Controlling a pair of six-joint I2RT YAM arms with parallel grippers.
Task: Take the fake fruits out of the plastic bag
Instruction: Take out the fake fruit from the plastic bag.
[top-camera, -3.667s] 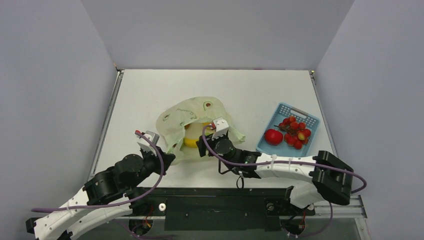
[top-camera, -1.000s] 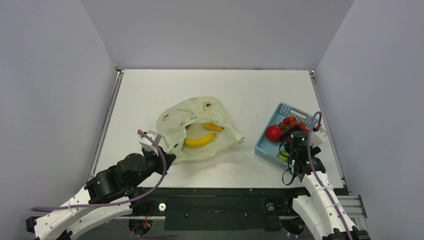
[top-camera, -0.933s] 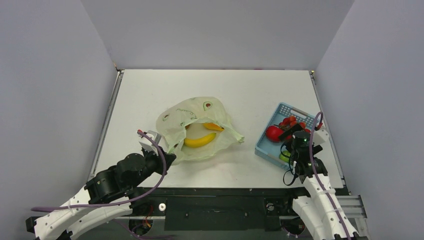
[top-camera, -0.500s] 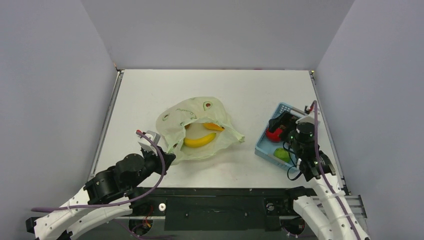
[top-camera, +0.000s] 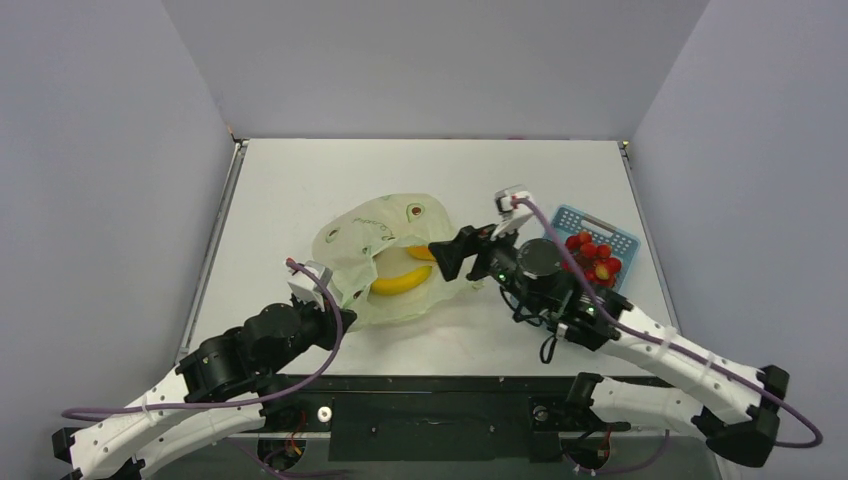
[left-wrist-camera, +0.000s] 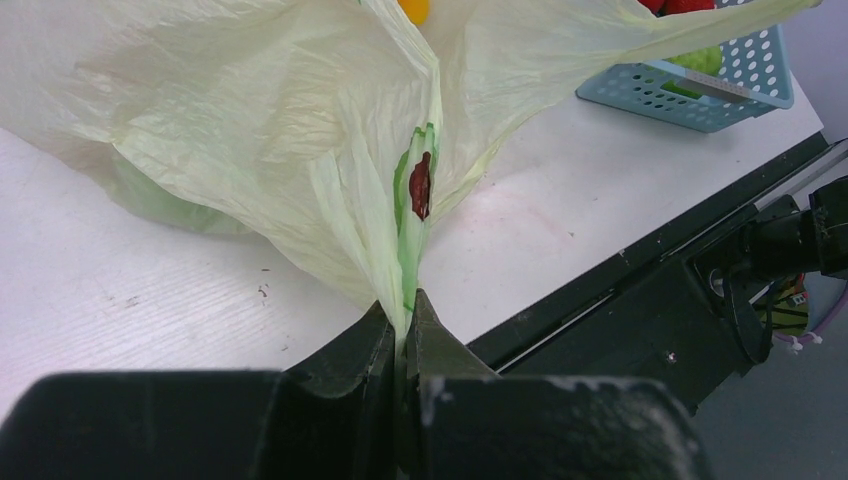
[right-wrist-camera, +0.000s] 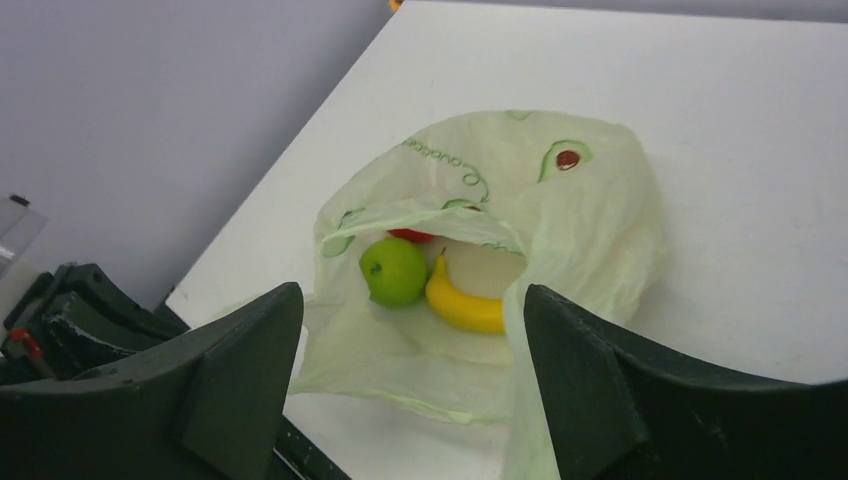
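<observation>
- Left gripper (left-wrist-camera: 404, 335): jaws pressed together, clamping near fold of plastic bag (top-camera: 372, 232) and holding mouth open toward right arm.
- Right gripper (top-camera: 443, 258): fingers spread and empty, hovering just outside bag mouth, pointing left into it.
- Fake fruits (top-camera: 400, 284) lying inside bag: green apple (right-wrist-camera: 393, 270), with banana (right-wrist-camera: 462, 306) touching it.
- Banana long axis running roughly left-right in top view, near end facing right gripper.
- Right arm standing nearer to fruits.
- Blue basket (top-camera: 598, 232) sitting behind right arm, well apart from bag.
</observation>
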